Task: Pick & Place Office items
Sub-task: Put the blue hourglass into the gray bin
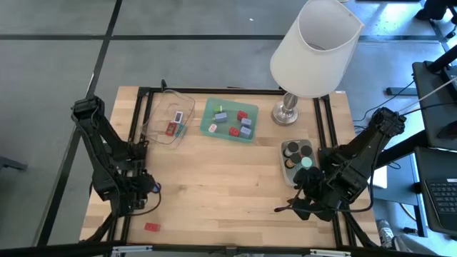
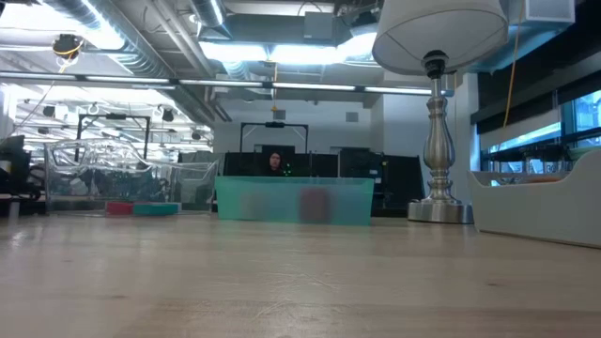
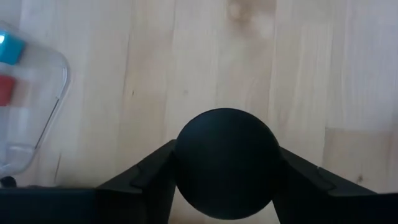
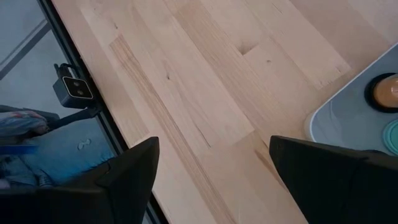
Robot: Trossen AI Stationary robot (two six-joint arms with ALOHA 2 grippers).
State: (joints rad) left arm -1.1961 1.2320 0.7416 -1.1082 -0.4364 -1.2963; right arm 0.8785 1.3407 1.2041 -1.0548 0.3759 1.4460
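Dark blue round cap (image 3: 226,163) clamped between left gripper (image 3: 225,171) fingers, near table's (image 1: 214,185) left edge toward the front; round, so no long axis to call. Flat red rectangle (image 1: 152,227) lying near front-left corner, long axis along front edge. Other items in green tray (image 1: 230,119), clear tray (image 1: 169,118) at back, grey tray (image 1: 296,158) on right. Light wood table, lamp (image 1: 313,50) at back right, open workshop behind. Right gripper (image 4: 211,180) spread wide, holding nothing, near front-right.
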